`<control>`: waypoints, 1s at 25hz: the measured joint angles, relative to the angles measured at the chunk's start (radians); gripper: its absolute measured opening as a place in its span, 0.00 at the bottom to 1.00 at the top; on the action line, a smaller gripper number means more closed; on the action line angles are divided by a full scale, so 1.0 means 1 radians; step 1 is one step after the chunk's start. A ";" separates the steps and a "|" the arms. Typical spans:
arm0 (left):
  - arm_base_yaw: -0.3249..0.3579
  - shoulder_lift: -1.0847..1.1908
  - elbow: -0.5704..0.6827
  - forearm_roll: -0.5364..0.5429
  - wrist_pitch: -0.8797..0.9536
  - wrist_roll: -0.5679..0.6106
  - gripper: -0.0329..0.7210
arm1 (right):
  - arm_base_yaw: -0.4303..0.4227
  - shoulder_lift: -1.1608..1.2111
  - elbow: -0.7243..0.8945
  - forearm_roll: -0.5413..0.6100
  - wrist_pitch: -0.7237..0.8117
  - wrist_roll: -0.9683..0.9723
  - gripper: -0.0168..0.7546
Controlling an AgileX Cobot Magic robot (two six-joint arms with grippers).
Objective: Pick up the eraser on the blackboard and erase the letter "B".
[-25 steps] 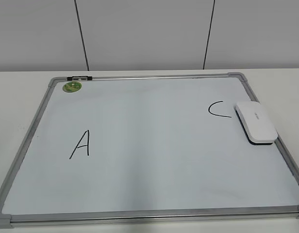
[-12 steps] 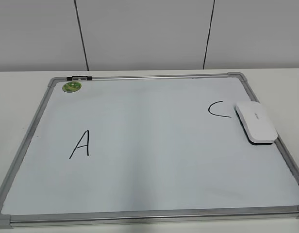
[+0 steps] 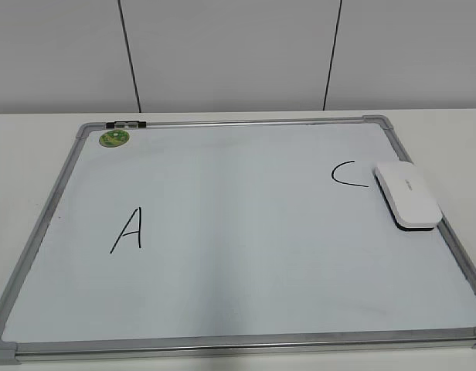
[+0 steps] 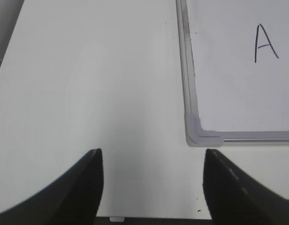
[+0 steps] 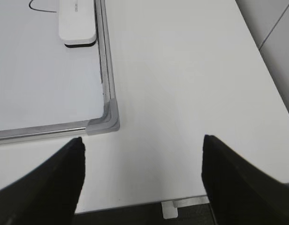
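Observation:
The blackboard [image 3: 238, 309] is a white dry-erase board with a silver frame, lying flat on the table. The white eraser [image 3: 407, 195] lies on its right edge, beside a black C [image 3: 346, 175]. A black A [image 3: 128, 229] is at the left. No letter "B" shows on the board. In the right wrist view the eraser [image 5: 77, 21] lies at the top left. My left gripper [image 4: 153, 161] is open and empty over bare table beside the board's near left corner [image 4: 201, 131]. My right gripper [image 5: 142, 150] is open and empty beside the near right corner [image 5: 106, 123]. Neither gripper shows in the exterior view.
A round green sticker [image 3: 114, 138] sits at the board's far left corner. A grey panelled wall [image 3: 238, 54] stands behind the table. The table's front edge [image 5: 135, 204] runs just under my right gripper's fingers. White table surface lies left and right of the board.

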 joint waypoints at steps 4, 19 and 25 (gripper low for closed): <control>0.002 -0.063 0.000 0.000 0.004 0.000 0.71 | -0.003 -0.076 0.000 0.000 0.002 0.000 0.76; 0.002 -0.179 0.000 0.000 0.018 0.000 0.70 | -0.002 -0.109 0.000 -0.002 0.004 0.000 0.76; 0.002 -0.179 0.000 0.000 0.018 0.000 0.70 | -0.002 -0.109 0.000 -0.002 0.004 0.000 0.76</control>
